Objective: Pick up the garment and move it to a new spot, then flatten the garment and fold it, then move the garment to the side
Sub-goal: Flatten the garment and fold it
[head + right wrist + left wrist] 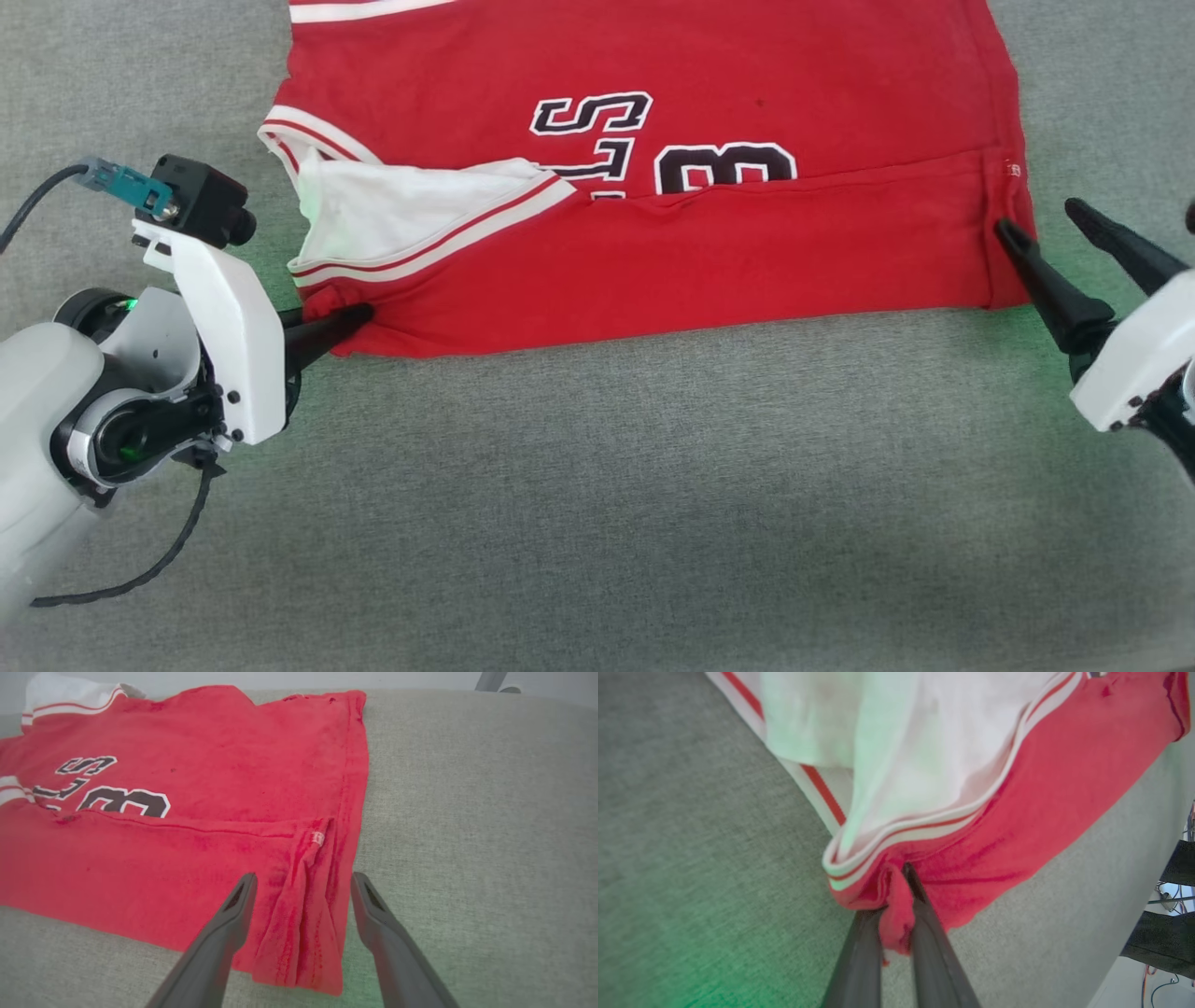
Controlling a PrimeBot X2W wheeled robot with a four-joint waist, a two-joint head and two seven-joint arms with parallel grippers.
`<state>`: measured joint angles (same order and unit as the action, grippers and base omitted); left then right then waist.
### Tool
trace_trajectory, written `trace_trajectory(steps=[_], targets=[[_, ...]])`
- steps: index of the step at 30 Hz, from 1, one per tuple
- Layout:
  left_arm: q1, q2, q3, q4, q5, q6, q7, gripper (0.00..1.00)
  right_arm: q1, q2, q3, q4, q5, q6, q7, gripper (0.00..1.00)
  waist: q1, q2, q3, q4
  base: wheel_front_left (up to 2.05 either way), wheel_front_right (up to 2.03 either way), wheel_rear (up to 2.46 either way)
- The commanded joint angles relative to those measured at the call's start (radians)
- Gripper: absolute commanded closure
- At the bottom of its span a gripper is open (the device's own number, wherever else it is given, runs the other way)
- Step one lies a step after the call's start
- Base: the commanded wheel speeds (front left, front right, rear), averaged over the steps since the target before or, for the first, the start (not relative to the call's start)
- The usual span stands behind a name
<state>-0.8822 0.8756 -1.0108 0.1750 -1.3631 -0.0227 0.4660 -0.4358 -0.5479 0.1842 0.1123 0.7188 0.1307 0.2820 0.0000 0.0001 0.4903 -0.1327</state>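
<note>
Grey cloth (597, 485), garment (709, 261) pinched in left pincer (362, 317)

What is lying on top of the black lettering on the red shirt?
A folded-over red flap of the garment covers the lower part of the print, and the white sleeve reaches its left end. The characters beneath are hidden.
</note>
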Motion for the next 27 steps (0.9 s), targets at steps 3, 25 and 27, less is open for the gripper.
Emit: trace_trajectory(steps=[3, 25, 27], targets=[[0.023, -0.048, -0.04, 0.005, 0.02, -0.014, 0.003, 1.0, -0.032, -0.05, 0.02, -0.018, -0.026, 0.0, 0.155, 0.0, 0.0, -0.0001, 0.007, 0.014, 0.0, 0.0, 0.0], [0.035, -0.106, -0.018, 0.019, 0.06, -0.076, -0.147, 1.0, -0.052, -0.074, -0.005, 0.018, 0.004, 0.0, 0.527, 1.0, 0.0, -0.0001, 0.004, 0.081, 0.0, 0.0, 0.0], [0.053, -0.085, -0.009, -0.002, 0.051, -0.076, -0.167, 1.0, -0.045, -0.08, -0.015, 0.01, -0.005, 0.0, 0.507, 1.0, 0.0, -0.0001, -0.009, 0.081, 0.0, 0.0, 0.0]])
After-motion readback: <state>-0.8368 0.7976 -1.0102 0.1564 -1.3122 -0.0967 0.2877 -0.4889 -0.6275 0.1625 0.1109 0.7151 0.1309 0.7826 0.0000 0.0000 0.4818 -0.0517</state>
